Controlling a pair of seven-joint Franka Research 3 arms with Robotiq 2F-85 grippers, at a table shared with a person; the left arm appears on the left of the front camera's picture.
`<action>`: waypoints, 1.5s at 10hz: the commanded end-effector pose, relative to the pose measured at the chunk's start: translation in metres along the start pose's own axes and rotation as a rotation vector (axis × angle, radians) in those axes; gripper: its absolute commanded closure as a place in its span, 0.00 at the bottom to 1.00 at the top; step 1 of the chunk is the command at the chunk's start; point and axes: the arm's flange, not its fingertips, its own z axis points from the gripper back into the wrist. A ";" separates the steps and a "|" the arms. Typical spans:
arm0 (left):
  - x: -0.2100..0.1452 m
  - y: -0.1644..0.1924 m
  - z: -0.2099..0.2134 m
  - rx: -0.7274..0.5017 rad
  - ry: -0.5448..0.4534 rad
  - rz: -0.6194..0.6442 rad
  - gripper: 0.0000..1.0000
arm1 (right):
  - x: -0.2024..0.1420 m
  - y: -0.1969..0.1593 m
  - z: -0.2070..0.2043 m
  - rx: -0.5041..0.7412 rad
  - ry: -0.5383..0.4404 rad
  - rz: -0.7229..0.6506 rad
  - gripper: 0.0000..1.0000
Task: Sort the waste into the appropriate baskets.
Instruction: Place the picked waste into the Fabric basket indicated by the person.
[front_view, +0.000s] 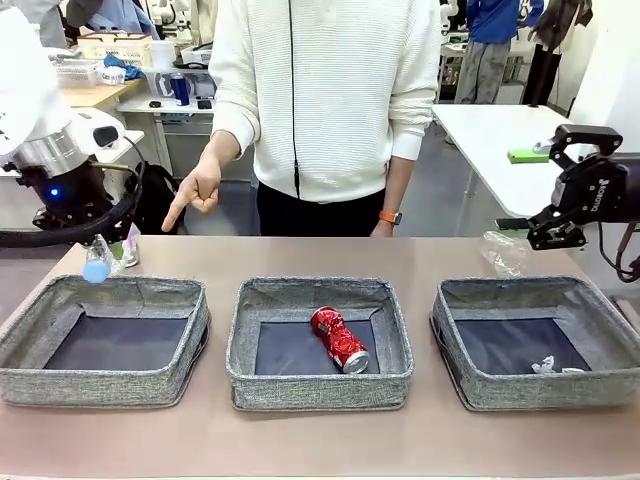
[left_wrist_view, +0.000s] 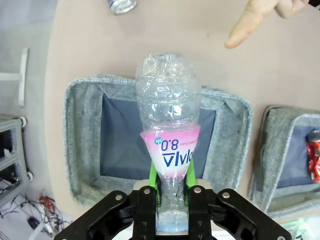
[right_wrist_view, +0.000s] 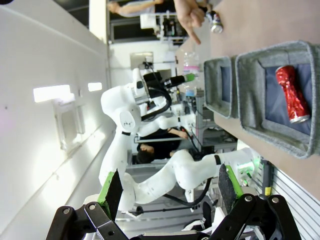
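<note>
My left gripper (left_wrist_view: 170, 182) is shut on the neck end of a clear bottle with a pink label (left_wrist_view: 168, 125). It holds the bottle above the left basket (left_wrist_view: 80, 150), blue cap (front_view: 96, 269) hanging low over the basket's far left corner (front_view: 100, 385). A crushed red can (front_view: 340, 340) lies in the middle basket (front_view: 320, 390). A small white scrap (front_view: 545, 366) sits in the right basket (front_view: 540, 390). A clear label-less bottle (front_view: 503, 252) lies on the table behind that basket. My right gripper (front_view: 550, 190) hangs open and empty above it. A can (left_wrist_view: 121, 5) stands beyond the left basket.
A person stands at the far side, one hand (front_view: 195, 190) pointing a finger (left_wrist_view: 245, 30) down at the table beyond the left basket. A white side table (front_view: 500, 140) stands at the back right. Bare tabletop runs along the front edge.
</note>
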 end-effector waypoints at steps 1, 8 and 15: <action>-0.005 0.004 0.004 0.017 0.010 -0.016 0.78 | 0.000 0.003 0.000 0.018 -0.003 -0.002 0.00; -0.006 0.005 0.004 0.030 0.052 -0.099 0.00 | 0.000 0.003 0.000 0.018 -0.003 -0.002 0.00; -0.006 0.007 0.010 -0.011 0.088 -0.155 0.00 | 0.000 0.003 0.000 0.018 -0.003 -0.002 0.00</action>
